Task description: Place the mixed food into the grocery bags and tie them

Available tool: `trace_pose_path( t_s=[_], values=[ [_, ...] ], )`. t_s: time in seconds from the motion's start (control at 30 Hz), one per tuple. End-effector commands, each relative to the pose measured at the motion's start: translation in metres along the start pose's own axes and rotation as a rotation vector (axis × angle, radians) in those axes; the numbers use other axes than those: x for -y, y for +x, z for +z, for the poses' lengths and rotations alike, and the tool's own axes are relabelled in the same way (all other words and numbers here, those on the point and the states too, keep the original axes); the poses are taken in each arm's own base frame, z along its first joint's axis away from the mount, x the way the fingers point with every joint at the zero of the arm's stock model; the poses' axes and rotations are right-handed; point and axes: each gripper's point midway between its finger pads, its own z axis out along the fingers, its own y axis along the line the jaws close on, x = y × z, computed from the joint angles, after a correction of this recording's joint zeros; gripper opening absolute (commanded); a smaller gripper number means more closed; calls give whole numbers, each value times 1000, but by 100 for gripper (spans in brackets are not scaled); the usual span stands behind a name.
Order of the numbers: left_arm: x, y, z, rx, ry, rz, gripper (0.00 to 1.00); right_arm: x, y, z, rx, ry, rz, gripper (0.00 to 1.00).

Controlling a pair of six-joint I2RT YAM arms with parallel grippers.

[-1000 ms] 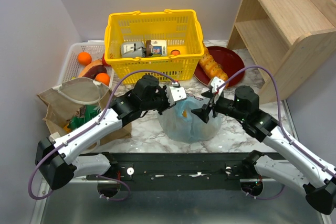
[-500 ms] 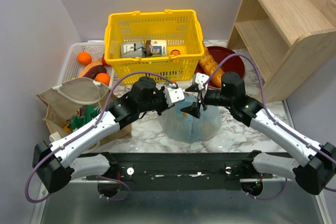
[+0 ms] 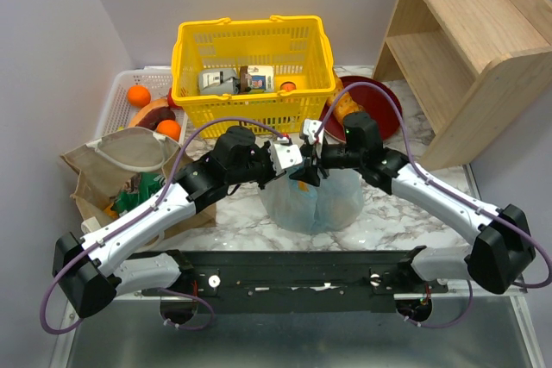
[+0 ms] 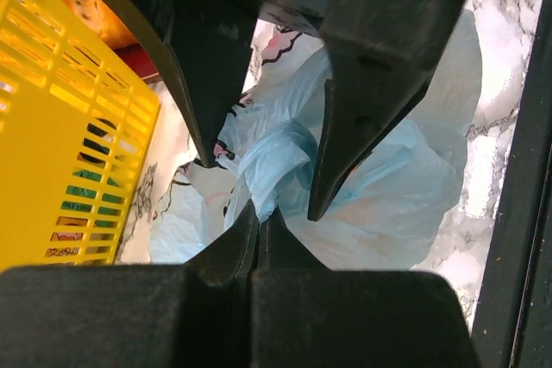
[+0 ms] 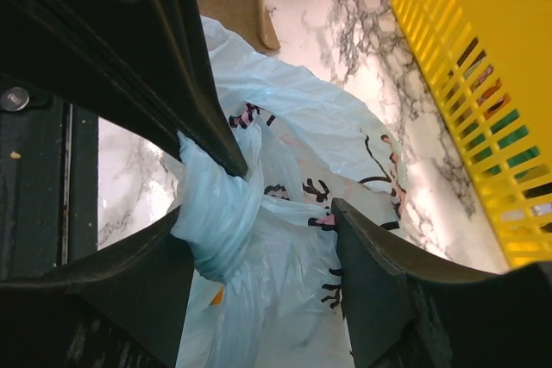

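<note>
1. Top external view, upper right: wooden shelf (image 3: 466, 49) standing on the marble table (image 3: 233, 221).
2. Upper centre: yellow basket (image 3: 254, 58), with cartons (image 3: 226, 82) inside.
3. Left middle: tan bag (image 3: 121, 157), mouth open, green packets (image 3: 138, 189) showing at its lower edge.
4. Centre of frame, just below the basket: light-blue bag (image 3: 315, 200) sits on the table. Its top is gathered into a twisted neck, and its contents are only a blur through the plastic.
5. Upper left: white tray (image 3: 116, 105) holding two oranges (image 3: 138, 95).
6. Right of the basket: red plate (image 3: 384, 96), with the bread loaf (image 3: 343, 107) on it partly hidden by the right arm.
7. Left wrist view, lower centre: left gripper (image 4: 259, 217) is pinched tight on the bag's twisted neck.
8. Right wrist view: right gripper (image 5: 259, 217) has its fingers apart, straddling the same neck just beside the left fingertips. One finger touches the twisted plastic, but there is no clamp.
</note>
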Motion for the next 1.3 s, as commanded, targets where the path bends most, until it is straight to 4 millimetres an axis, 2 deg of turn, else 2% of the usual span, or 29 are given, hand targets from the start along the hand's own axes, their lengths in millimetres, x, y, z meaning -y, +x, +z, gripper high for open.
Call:
trace_pose_path(
  t_s=[0.0,0.17,0.2,0.27,0.33,0.37,0.4,0.43,0.47,0.5,0.53,0.57,0.63,0.77,0.8,0.83,0.97,1.03,1.07,1.13,1.17,1.27],
  values=[
    [1,-10,-2,44,3,11,0,11,0,5,-11,41,-14,64],
    [2,-11,0,49,9,5,0,26,10,9,-37,132,-12,56],
    [2,-11,0,49,9,2,0,30,5,11,-14,157,-33,53],
    [3,-10,1,49,12,0,0,33,9,9,-8,208,-32,49],
    [3,-9,2,46,12,-7,0,37,1,9,28,256,-60,45],
    [2,-10,3,50,7,-9,0,41,7,7,15,304,-58,41],
    [2,-9,4,48,3,-13,0,42,0,8,37,324,-81,39],
    [2,-8,5,46,1,-26,0,43,2,9,32,345,-88,36],
    [0,-9,6,50,-10,-37,0,48,4,7,16,394,-105,32],
    [-2,-9,7,51,-19,-50,0,45,3,11,18,409,-122,28],
    [-2,-8,9,50,-20,-61,0,45,4,13,14,426,-135,19],
    [-3,-9,10,55,-23,-74,0,52,8,10,-6,489,-146,3],
    [-3,-8,13,46,-21,-87,0,54,10,14,0,530,-152,1],
    [-6,-4,17,30,-36,-121,0,71,20,7,-18,677,-111,1],
    [-7,-4,17,27,-43,-134,0,75,16,6,7,703,-110,1],
    [-10,-1,19,18,-61,-140,0,74,21,5,8,720,-98,1],
    [-23,4,20,10,-141,-156,0,78,18,4,24,744,-59,1],
    [-28,9,18,-4,-180,-153,0,76,22,3,4,741,-37,1],
    [-34,13,17,-17,-216,-153,0,73,26,2,1,734,-37,7],
    [-35,17,18,-29,-224,-154,0,67,24,1,2,705,-40,25],
    [-33,17,18,-29,-210,-154,0,64,26,2,-6,682,-43,41],
    [-27,14,23,-17,-168,-157,0,49,27,4,-2,607,-41,62]
  ],
)
